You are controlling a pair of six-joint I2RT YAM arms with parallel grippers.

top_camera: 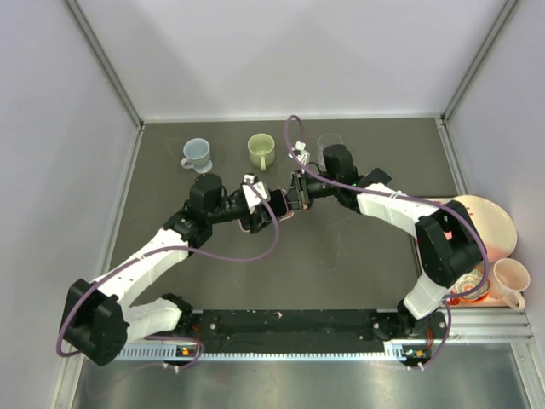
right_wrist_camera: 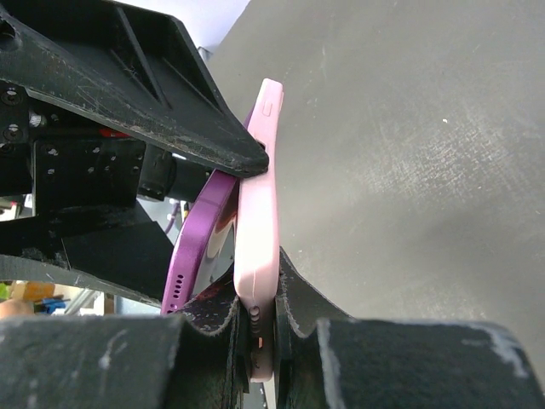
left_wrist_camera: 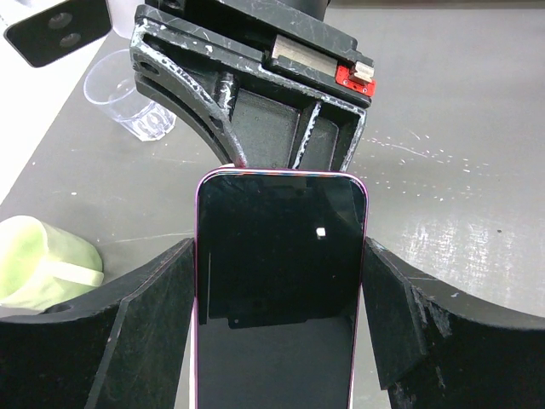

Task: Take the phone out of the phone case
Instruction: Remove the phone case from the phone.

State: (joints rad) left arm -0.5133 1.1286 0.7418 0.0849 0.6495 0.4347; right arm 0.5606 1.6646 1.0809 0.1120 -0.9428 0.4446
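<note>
phone [left_wrist_camera: 279, 290] held over the table [top_camera: 341, 273], sides clamped by left end effector [left_wrist_camera: 278, 264]; right end effector [right_wrist_camera: 255, 328] pinches the half-peeled phone case [right_wrist_camera: 260, 230]. pull apart slowly, both grips firm.

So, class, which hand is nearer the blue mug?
Left. The left hand sits right of the blue mug and nearer the arm bases; the right hand is further right.

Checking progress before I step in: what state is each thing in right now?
phone: screen dark, one end peeled out of the case.
phone case: partly off, one edge pinched.
left gripper: shut on phone, across its width.
right gripper: shut on phone case.
blue cup: upright.
green cup: upright.
clear cup: upright.
</note>
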